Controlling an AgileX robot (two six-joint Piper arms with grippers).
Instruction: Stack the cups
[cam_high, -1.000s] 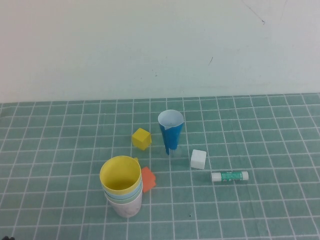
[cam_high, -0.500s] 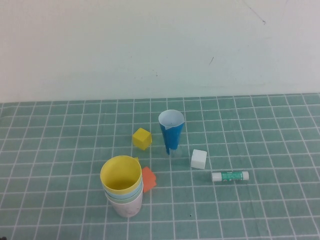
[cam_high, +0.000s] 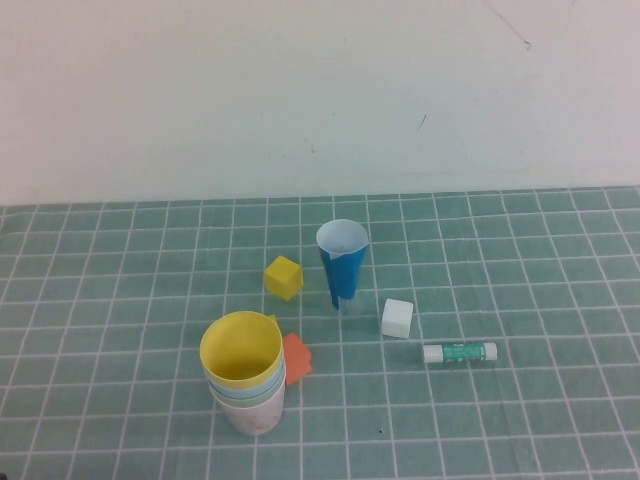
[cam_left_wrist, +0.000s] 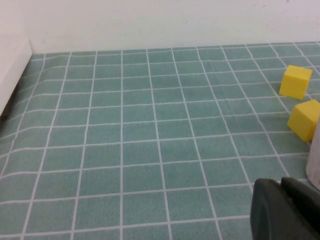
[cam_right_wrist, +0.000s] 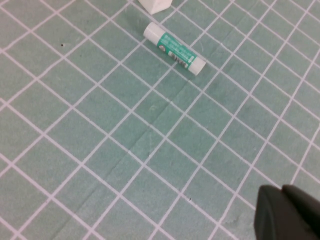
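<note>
Since the cups (cam_high: 243, 375) already sit nested one inside another near the front of the worktop (cam_high: 520, 420), on my left half, with the yellow one (cam_high: 240, 350) on top and rims of light blue, green and pale pink showing below it, I judge the stacking itself finished. My left tool (cam_left_wrist: 286, 209) is closed and holds nothing; it shows only as a dark tip in the corner of its wrist view, well above bare worktop, with the pale wall of the stack at the very edge of that view just beside it, so the left arm is the nearer one and the stack stands upright close to it. My right tool (cam_right_wrist: 287, 214) is likewise closed and empty, hanging above the worktop well apart from the cups, with the glue stick (cam_right_wrist: 174, 48) lying flat beyond it. Neither tool appears in the high view. The yellow cup looks empty. Behind the stack the narrow dark blue cup (cam_high: 341, 262) stands alone, its white inside bare, with a yellow block (cam_high: 284, 277), a white block (cam_high: 397, 318) and an orange piece (cam_high: 297, 355) around.
</note>
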